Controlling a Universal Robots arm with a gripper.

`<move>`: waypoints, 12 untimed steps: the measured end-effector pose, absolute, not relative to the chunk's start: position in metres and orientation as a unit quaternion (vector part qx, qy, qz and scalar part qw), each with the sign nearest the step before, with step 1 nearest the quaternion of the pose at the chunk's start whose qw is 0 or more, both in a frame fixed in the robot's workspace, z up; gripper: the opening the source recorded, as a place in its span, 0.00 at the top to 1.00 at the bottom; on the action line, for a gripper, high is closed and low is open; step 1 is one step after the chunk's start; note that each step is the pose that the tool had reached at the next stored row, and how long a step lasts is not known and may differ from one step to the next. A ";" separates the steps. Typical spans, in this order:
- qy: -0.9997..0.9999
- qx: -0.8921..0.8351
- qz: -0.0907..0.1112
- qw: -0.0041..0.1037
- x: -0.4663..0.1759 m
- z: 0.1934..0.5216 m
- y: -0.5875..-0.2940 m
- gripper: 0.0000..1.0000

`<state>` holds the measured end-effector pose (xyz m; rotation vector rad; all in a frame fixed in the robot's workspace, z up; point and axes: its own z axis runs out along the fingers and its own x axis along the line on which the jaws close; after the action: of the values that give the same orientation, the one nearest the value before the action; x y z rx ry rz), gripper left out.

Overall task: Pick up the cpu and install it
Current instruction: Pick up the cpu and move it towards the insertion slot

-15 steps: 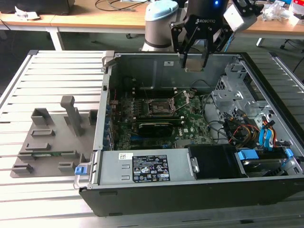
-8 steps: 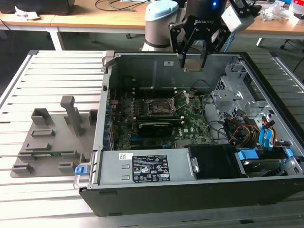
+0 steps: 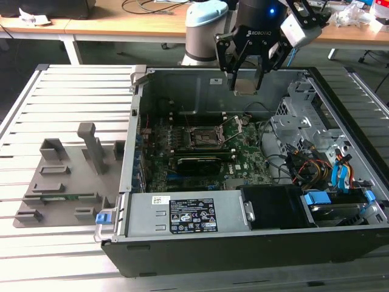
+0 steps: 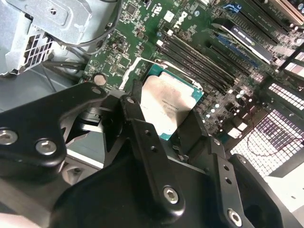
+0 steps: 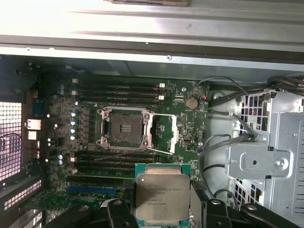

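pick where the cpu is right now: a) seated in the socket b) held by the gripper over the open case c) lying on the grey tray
b: the gripper holds the cpu by its edges, while the socket sits empty.

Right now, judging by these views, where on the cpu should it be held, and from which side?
Probably by two opposite thin edges, coming down from above its silver top. The cpu is flat and square, so only the edges give purchase. The tool holds it that way, fingers on either side.
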<state>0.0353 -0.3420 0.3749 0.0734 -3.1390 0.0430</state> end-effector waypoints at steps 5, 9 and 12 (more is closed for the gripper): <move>-1.000 0.023 0.014 0.001 0.035 0.369 -0.342 0.45; -1.000 0.023 0.014 0.001 0.035 0.364 -0.342 0.45; -1.000 0.023 0.014 0.001 0.035 0.360 -0.342 0.45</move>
<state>0.0353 -0.3420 0.3599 0.0734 -3.1387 0.0432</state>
